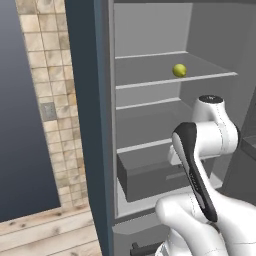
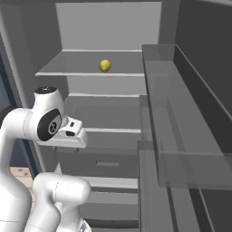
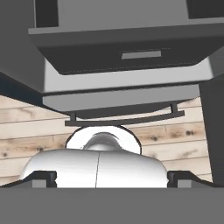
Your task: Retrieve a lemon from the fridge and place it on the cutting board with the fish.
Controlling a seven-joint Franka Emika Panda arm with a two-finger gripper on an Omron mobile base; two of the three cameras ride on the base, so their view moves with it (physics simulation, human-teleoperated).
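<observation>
White arm fronts a small yellow-green lemon (image 1: pixel 179 70) on a fridge (image 1: pixel 150 125) shelf.

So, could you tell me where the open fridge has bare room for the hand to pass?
The top shelf holds the lemon toward its right front in the left base view; the stretch left of it is bare. The one shelf below, above the drawer, looks bare too. The tight side is the right, where the door bins crowd the opening.
</observation>
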